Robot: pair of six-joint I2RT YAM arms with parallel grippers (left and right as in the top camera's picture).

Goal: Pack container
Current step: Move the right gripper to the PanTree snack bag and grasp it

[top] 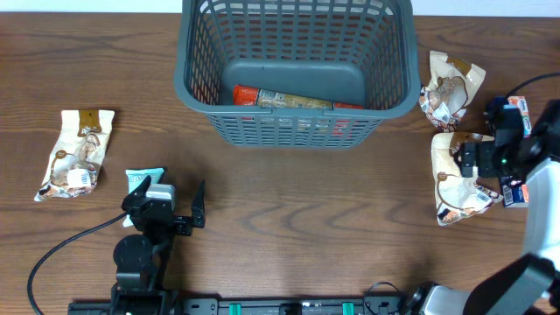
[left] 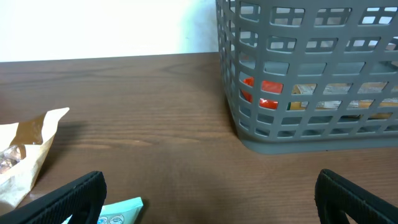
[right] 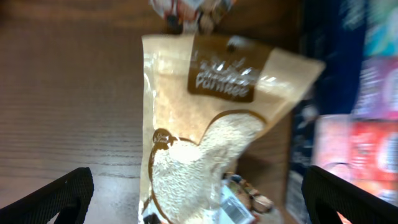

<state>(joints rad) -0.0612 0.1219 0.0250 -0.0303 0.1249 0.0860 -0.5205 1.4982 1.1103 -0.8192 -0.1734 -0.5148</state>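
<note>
The dark grey slotted container stands at the back centre, with a red and brown packet lying inside; it also shows in the left wrist view. My left gripper is open and empty, raised over the table, with a teal packet by its left finger. My right gripper is open above a beige packet, which lies between its fingers; no contact shows.
A beige packet lies at the far left. Another beige packet lies right of the container. Red and blue packets lie beside my right gripper. A cable trails at the front left.
</note>
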